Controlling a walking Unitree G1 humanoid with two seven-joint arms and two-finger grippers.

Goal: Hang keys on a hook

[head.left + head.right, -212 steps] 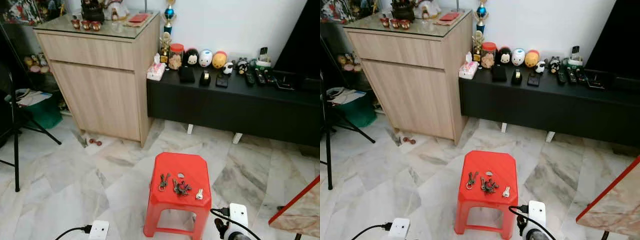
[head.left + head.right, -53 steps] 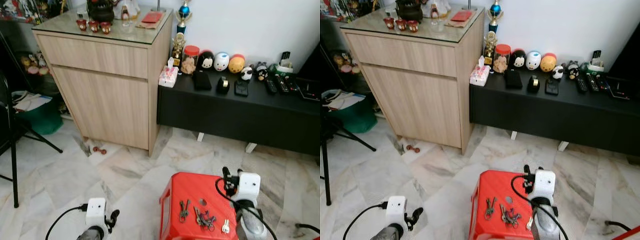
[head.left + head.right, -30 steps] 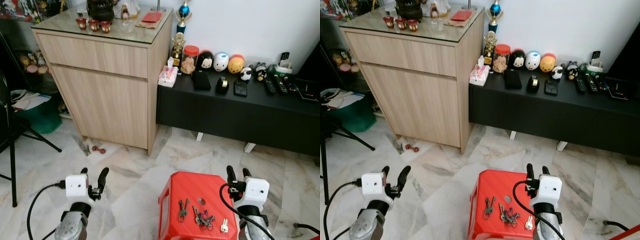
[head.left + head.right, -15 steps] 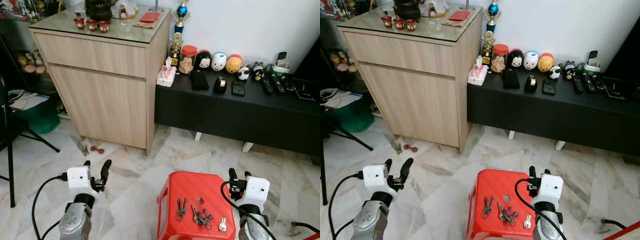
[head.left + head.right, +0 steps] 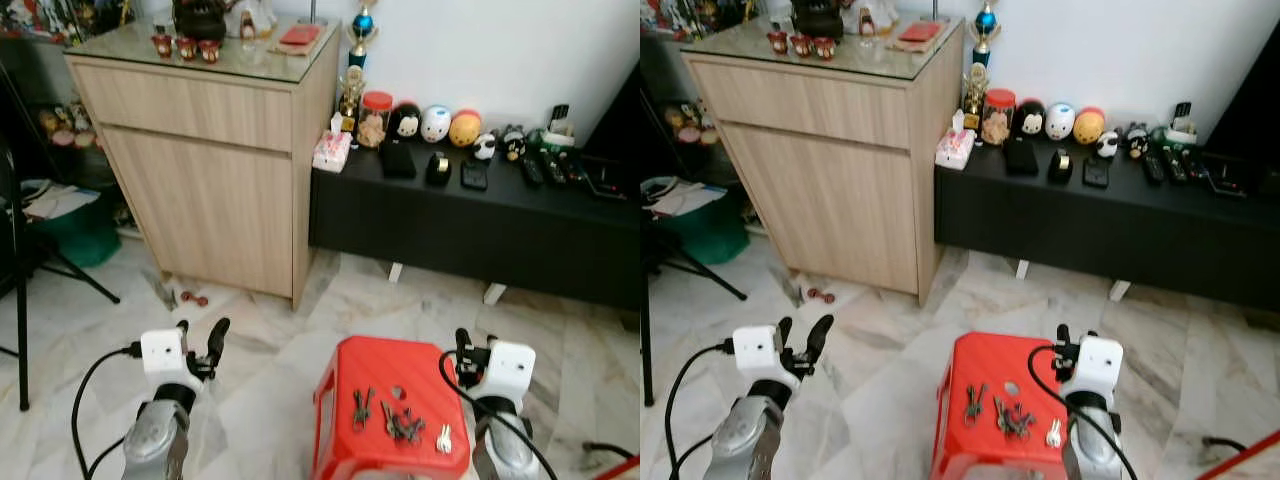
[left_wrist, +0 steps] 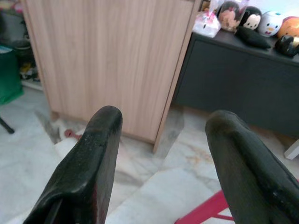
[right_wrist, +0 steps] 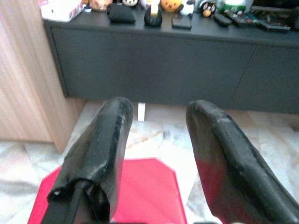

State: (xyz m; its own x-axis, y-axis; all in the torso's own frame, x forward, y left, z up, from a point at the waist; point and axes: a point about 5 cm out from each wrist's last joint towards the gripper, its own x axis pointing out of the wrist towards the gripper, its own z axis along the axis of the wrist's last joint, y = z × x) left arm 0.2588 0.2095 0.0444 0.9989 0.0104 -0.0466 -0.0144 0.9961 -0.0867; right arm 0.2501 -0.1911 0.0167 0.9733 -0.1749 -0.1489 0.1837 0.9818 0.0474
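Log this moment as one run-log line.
phase: approach | left hand: open, empty | right hand: open, beside red plastic stool | metal key bunches: on stool

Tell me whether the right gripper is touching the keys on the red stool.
Apart. In the left eye view the right gripper hangs open beyond the red stool's right edge, bare red seat between it and the keys.

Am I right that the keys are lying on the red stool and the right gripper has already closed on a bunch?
Not quite. The keys lie on the red stool, but the right gripper is open and empty beside them, as the left eye view shows.
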